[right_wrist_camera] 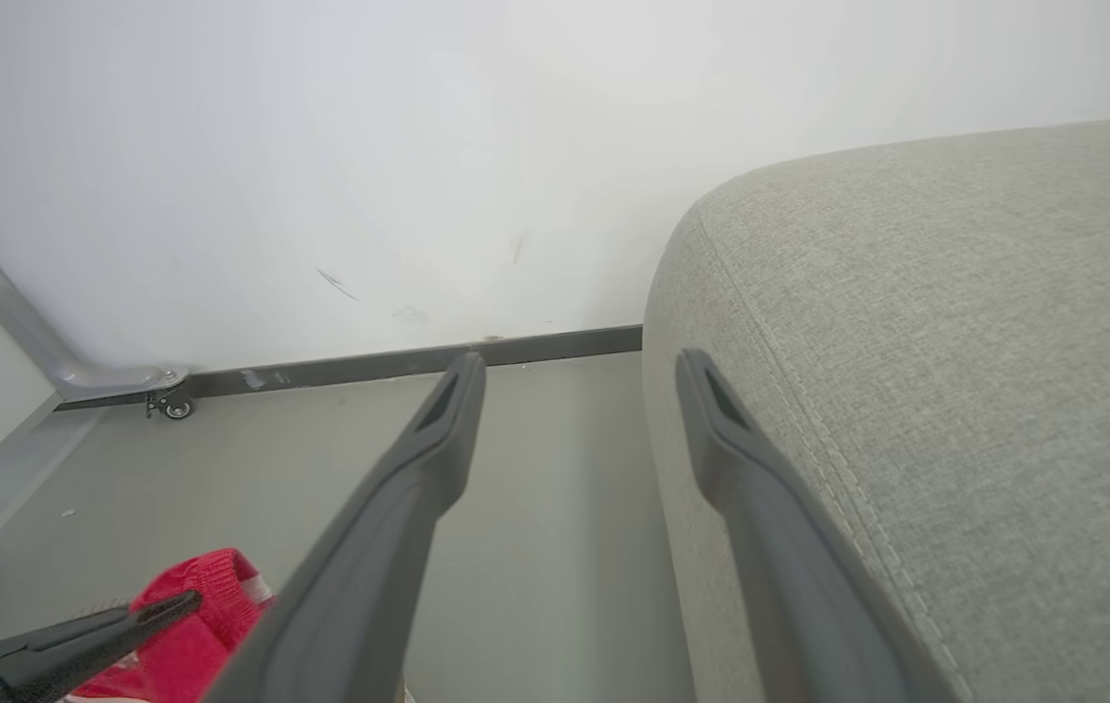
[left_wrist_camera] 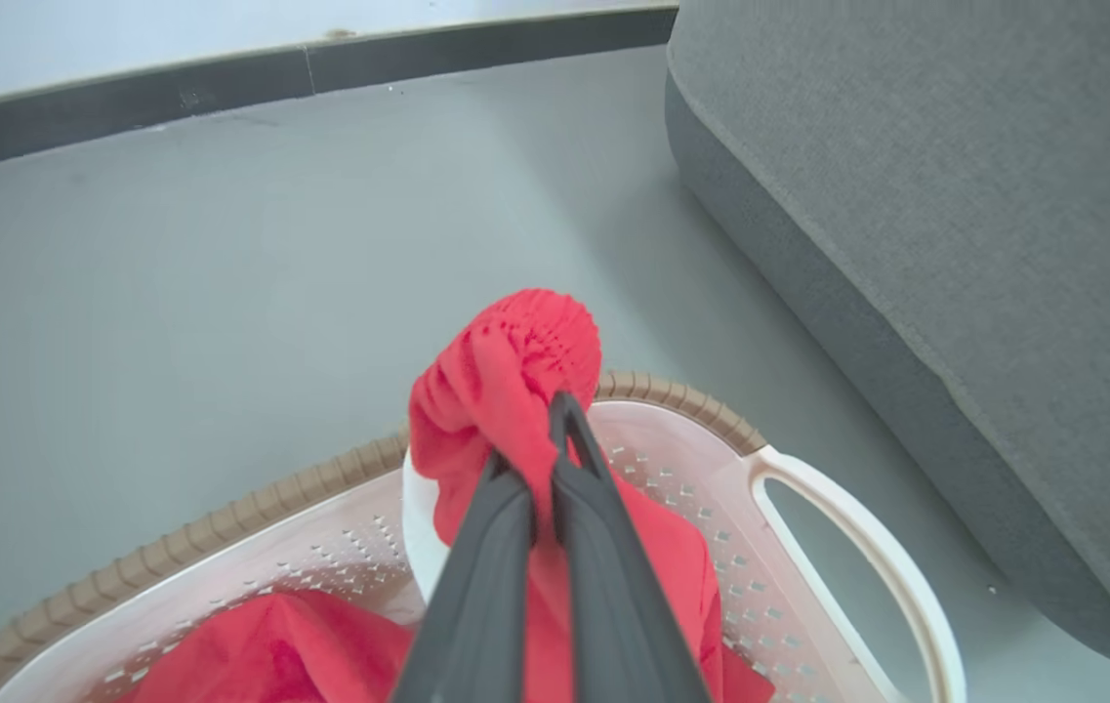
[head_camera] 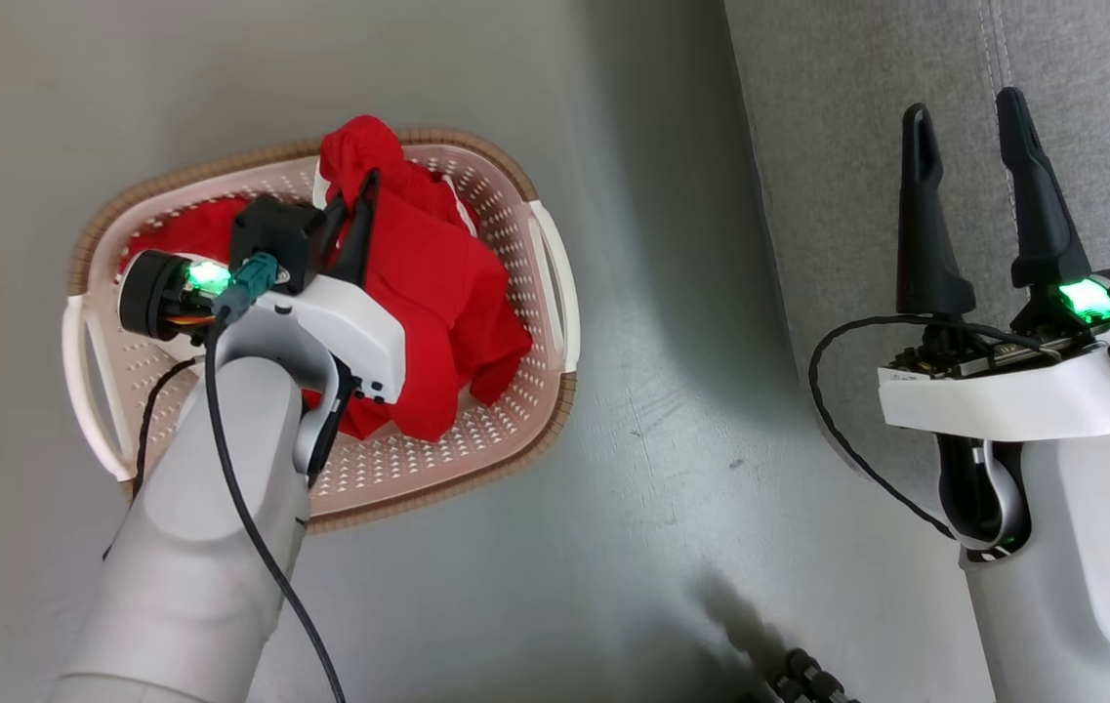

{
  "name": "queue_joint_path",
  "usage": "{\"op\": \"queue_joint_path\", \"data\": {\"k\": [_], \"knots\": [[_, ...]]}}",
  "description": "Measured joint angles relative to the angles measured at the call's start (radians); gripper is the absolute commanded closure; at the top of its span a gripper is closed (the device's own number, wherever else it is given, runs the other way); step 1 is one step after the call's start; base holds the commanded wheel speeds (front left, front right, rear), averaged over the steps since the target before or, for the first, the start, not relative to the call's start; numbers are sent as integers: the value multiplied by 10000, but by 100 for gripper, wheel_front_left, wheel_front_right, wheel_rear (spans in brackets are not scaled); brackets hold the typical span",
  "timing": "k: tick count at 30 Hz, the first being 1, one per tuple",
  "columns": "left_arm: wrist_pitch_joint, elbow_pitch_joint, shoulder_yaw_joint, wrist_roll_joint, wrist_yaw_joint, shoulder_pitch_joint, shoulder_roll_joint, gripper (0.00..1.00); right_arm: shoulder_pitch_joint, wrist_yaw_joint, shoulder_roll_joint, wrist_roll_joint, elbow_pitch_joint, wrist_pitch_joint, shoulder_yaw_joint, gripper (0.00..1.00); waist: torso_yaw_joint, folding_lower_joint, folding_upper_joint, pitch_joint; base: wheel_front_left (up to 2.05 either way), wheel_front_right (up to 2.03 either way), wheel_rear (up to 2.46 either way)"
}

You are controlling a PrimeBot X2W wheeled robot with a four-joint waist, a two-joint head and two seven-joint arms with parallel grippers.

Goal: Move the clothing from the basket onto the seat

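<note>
Left wrist view is showing the left pincer [left_wrist_camera: 530, 439] pinching bunched red clothing [left_wrist_camera: 506, 361], seemingly lifting it above the basket [left_wrist_camera: 691, 400]. The grey seat [left_wrist_camera: 955, 244] is lying to the robot's right, nearer the spread right pincer [head_camera: 965, 101].

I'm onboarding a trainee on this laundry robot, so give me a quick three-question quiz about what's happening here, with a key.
1. True or false: the left gripper is shut on the red clothing.
2. Multiple choice: the right gripper is A) open and empty, B) shut on the clothing, C) shut on nothing.
3. Fill in: the basket stands on the ___, beside the grey seat.
Key: 1 true; 2 A; 3 floor.
</note>
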Motion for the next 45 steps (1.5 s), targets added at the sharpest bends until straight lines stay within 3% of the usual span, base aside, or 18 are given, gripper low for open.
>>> {"op": "queue_joint_path", "data": {"k": [28,45], "knots": [[-8,-4378,581,65,581,2457,13,100,37,0,-485,-332,671,-2,-13,0,1006,0,0,-2263,0,0,0],[-8,-5396,656,52,454,3425,52,100,497,0,-663,-332,1089,-4,107,0,1663,0,0,-3986,0,0,0]]}}
